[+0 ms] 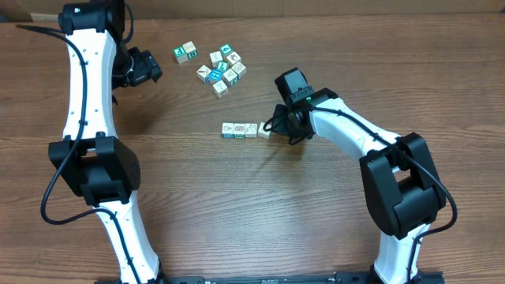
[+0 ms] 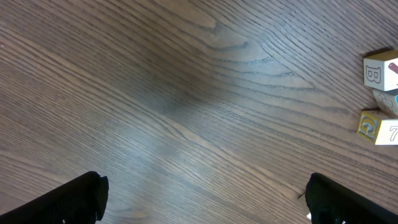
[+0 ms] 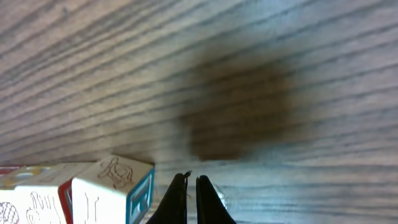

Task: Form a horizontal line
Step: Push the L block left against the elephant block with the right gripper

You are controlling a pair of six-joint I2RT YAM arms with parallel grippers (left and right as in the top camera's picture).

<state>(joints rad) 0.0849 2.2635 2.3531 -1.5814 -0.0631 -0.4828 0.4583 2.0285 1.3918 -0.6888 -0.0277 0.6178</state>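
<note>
– Right tool (image 3: 187, 183) sits nearest the lens in its wrist view, jaws pinched together on nothing, tips just beside the end cube (image 3: 115, 186) of the row.

– Touching it?

– Can't tell; the gap is too fine to read. From overhead, that tool is low at the right end of the horizontal line (image 1: 245, 130), which lies about mid-desk.

– How many cubes in the line?

– 4, set side to side. 3 sit square to each other; the end cube (image 1: 264, 128) looks slightly turned and a touch out of true.

– So what is left to do?

– My judgement: the row is as good as formed, and only squaring that last cube is outstanding, perhaps by a nudge from the closed tips. If 4 is the full count, the task is nearly finished.

– And the spare cubes?

– Loose bunch (image 1: 222, 69) lies well apart from the row, toward the far side of the desk (image 1: 237, 205), with 1 pair (image 1: 185, 53) just to its left. None of them touches the line.

– Left tool?

– Left tool (image 2: 204, 198) is spread wide and empty, hovering over bare wood near the pair. Its wrist view catches 3 cubes (image 2: 380, 73) at the right edge and a bit of another by the right finger, nothing between the fingers. It has no part in the row as things stand.
</note>
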